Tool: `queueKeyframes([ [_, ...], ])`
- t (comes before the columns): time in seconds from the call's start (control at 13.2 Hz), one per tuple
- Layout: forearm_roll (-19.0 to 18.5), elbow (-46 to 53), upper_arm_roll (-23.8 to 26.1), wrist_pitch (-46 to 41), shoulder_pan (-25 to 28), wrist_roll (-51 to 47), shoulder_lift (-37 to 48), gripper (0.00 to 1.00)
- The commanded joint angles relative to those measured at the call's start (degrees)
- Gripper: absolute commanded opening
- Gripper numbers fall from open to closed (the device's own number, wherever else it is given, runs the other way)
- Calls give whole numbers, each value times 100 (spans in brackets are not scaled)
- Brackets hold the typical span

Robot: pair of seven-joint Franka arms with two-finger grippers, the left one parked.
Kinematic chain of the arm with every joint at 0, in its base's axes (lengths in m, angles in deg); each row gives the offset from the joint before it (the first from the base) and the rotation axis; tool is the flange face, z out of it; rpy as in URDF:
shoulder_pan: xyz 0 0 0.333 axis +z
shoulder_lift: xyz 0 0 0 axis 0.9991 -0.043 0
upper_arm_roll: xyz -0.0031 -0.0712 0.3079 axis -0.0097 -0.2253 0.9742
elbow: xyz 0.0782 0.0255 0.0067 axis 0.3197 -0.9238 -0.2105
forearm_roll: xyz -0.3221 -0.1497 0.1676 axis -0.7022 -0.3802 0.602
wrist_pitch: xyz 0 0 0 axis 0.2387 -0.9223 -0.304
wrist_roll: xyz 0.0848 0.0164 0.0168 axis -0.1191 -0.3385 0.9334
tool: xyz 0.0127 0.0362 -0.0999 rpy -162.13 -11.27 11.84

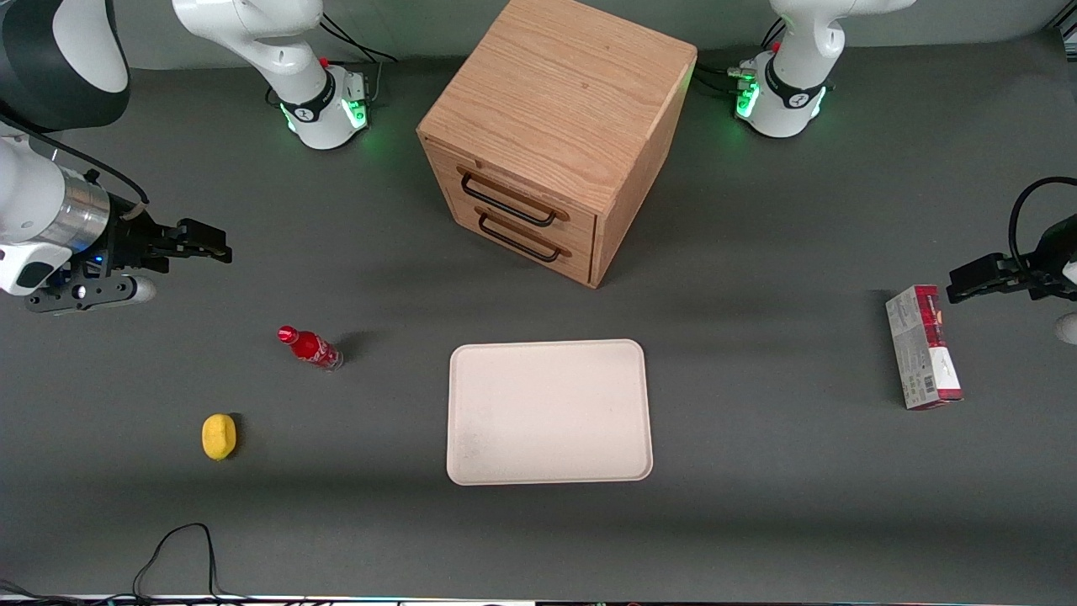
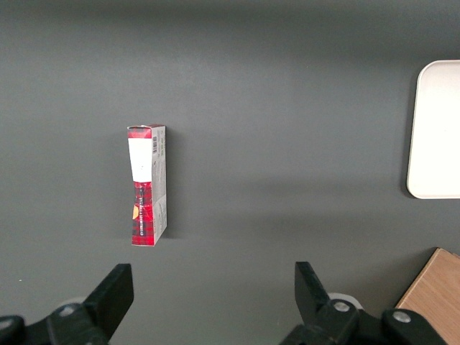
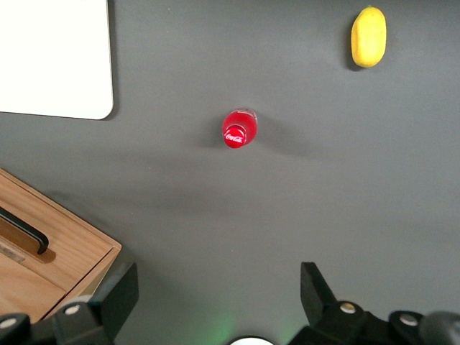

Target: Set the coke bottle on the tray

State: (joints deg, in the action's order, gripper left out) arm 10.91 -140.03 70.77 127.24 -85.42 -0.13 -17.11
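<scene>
A wooden drawer cabinet [image 1: 555, 135] sits far from the front camera, a yellow lemon [image 1: 219, 437] lies near that camera, and a red-and-grey carton [image 1: 923, 347] rests toward the parked arm's end

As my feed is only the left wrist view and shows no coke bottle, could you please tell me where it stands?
Observer: The coke bottle stands upright on the table beside the tray, toward the working arm's end.
Operator: Thank you. Is anything on the tray?
Observer: No, the front view shows its whole surface bare.
Operator: And where is the right gripper, please?
Observer: The right gripper hangs open above the table, farther from the front camera than the bottle, and holds nothing.
</scene>
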Motion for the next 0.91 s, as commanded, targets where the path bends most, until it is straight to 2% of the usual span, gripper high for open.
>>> queueKeyframes([
  [0.0,57,174,-278,-131,227,10,-76,100],
  [0.83,31,288,-287,-140,219,10,-129,100],
])
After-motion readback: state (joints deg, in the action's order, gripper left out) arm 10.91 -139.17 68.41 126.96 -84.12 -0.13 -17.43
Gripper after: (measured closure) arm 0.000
